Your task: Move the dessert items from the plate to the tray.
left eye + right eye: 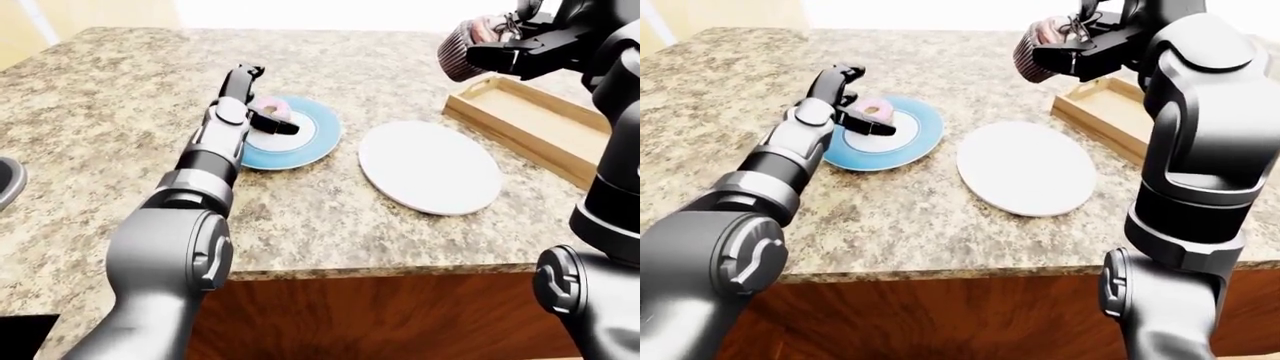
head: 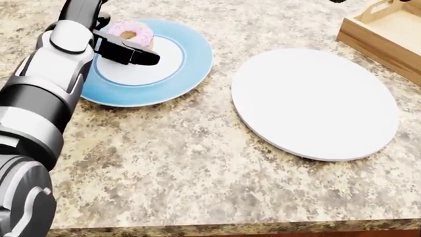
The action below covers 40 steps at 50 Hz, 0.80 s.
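Speckled granite surface (image 2: 197, 163): right hand (image 1: 1080, 49) fingers pinching a brown-wrapped cupcake (image 1: 1038, 46) needing the wooden tray (image 1: 530, 120) at 4 o'clock; left hand (image 2: 115, 42) fingers spread by the pink-frosted donut (image 2: 132, 33).

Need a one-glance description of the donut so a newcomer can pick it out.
On the granite counter two plates lie side by side; take the blue plate, at the head view's left. The donut sits on it by the left hand: pink-frosted, ring-shaped, unlike the cupcake held aloft in the right hand.

speckled granite counter (image 1: 330, 240) | reddish-brown wood panel (image 1: 380, 315) beneath its edge | yellowish wall (image 1: 90, 13) top left | bright, washed-out glare along top
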Tool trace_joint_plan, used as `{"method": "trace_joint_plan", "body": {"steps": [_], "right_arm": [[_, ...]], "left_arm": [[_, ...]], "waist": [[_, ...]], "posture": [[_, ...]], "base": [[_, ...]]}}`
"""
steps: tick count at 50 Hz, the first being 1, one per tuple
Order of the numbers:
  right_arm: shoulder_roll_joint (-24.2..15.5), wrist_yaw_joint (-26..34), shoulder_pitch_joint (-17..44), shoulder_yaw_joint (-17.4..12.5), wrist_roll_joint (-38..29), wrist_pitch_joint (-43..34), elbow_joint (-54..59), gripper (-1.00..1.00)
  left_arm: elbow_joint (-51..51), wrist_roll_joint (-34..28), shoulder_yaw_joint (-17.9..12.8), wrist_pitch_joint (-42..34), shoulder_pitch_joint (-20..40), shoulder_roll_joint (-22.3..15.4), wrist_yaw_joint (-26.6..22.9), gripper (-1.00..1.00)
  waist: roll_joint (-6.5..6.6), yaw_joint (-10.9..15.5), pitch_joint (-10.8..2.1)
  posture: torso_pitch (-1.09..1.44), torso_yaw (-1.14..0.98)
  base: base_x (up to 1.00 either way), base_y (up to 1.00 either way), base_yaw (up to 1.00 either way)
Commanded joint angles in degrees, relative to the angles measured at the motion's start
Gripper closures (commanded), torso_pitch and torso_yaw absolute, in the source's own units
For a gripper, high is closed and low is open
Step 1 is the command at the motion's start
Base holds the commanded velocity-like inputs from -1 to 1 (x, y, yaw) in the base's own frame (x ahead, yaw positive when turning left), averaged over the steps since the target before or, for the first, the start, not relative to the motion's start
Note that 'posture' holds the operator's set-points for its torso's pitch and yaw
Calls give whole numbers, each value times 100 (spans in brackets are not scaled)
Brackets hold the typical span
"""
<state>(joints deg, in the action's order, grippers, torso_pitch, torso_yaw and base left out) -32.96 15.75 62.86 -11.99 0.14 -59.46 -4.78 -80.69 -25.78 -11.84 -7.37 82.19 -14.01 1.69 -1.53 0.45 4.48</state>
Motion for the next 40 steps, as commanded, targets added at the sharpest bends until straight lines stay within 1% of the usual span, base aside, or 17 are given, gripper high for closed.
{"method": "trace_joint_plan", "body": {"steps": [1, 5, 8, 9, 12, 20, 21, 24, 29, 30, 32, 33, 34, 36, 40], "right_arm": [[-99, -40, 206, -88, -16, 203, -197, 100], [-100, -47, 226, -82, -18, 183, -195, 100], [-95, -38, 216, -73, -28, 222, -170, 100], [-83, -45, 214, -87, -23, 212, -175, 100], [-98, -34, 193, -87, -26, 204, -206, 100], [-110, -32, 155, -106, -18, 170, -276, 100], [-107, -26, 151, -112, -9, 161, -293, 100], [-117, -24, 165, -112, -6, 135, -311, 100], [-125, -16, 207, -98, -5, 133, -292, 100], [-115, -27, 213, -108, -2, 128, -287, 100], [-118, -30, 237, -97, -4, 128, -273, 100], [-102, -39, 201, -111, 2, 104, -324, 100], [-108, -32, 186, -104, 3, 109, -337, 100], [-108, -42, 177, -108, -1, 97, -350, 100], [-99, -47, 172, -118, 16, 80, -371, 100]], "left_arm": [[241, -100, 13, 176, 237, -58, 42, -59], [236, -277, 87, 211, 199, -57, 19, -58], [236, -299, 46, 214, 194, -50, 16, -58], [236, -322, 51, 212, 195, -51, 5, -47], [236, -357, 40, 229, 198, -46, 1, -32], [235, -479, 71, 283, 208, -28, -28, -20], [232, -535, 109, 295, 204, -31, -25, -15], [230, -623, 149, 339, 185, -18, -39, -10], [219, -1011, 362, 473, 169, -5, -50, -7], [220, -1014, 330, 480, 172, 5, -50, -7], [218, -1156, 396, 523, 187, 1, -59, -7], [228, -1162, 374, 576, 272, 11, -36, 25], [231, -1094, 289, 578, 309, 14, -37, 34], [236, -1120, 291, 597, 370, 9, -67, 54], [239, -1099, 250, 609, 415, 0, -63, 68]], "waist": [[-19, 3, -210], [-22, 1, -210], [-22, 0, -210], [-22, -1, -211], [-25, -2, -214], [-26, 8, -214], [-25, 9, -214], [-27, 9, -216], [-27, 13, -217], [-28, 12, -217], [-30, 11, -218], [-30, 11, -218], [-33, 10, -220], [-38, 15, -217], [-47, 13, -211]], "posture": [[5, 0], [5, 0], [5, 0], [5, 0], [5, 0], [5, 0], [5, 0], [5, 0], [5, 0], [5, 0], [5, 0], [5, 0], [5, 0], [5, 0], [5, 0]], "base": [[0, 0, 0], [0, 0, 0], [0, 0, 0], [0, 0, 0], [0, 0, 0], [0, 0, 0], [0, 0, 0], [0, 0, 0], [0, 0, 0], [0, 0, 0], [0, 0, 0], [0, 0, 0], [0, 0, 0], [0, 0, 0], [0, 0, 0]]}}
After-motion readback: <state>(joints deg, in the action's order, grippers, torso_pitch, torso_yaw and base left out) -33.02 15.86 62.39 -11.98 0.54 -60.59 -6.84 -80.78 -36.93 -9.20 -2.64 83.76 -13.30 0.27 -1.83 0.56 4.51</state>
